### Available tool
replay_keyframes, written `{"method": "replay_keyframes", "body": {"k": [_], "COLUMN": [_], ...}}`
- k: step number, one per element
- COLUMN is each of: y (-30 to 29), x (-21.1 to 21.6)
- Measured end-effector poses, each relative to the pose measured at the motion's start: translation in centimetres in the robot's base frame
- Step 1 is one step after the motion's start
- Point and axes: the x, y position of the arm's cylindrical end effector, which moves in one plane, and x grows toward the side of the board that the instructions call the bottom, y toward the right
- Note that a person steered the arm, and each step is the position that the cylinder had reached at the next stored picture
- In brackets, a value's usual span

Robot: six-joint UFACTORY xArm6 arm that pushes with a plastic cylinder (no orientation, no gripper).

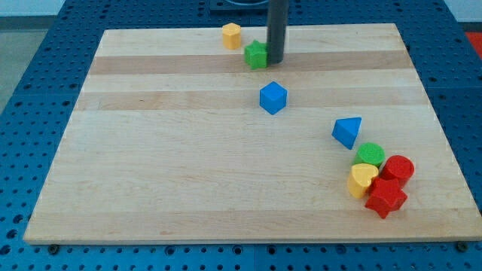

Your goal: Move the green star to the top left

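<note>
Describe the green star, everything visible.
The green star is a small, solid green block with a matte, painted look and a faceted, pointed outline. It lies flat on the wooden board near the view's top centre. My tip sits against its right side. The yellow block stands just up-left, apart from it.

No text, label, brand, number or sign can be read on the board, the blocks or the rod.
</note>
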Motion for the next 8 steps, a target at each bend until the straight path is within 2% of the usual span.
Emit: {"method": "replay_keyframes", "body": {"k": [1,2,5,7,8], "y": [-3.7,-4.0,2.9,-0.8,-0.9], "x": [1.4,1.1,0.7,-3.8,-3.8]}}
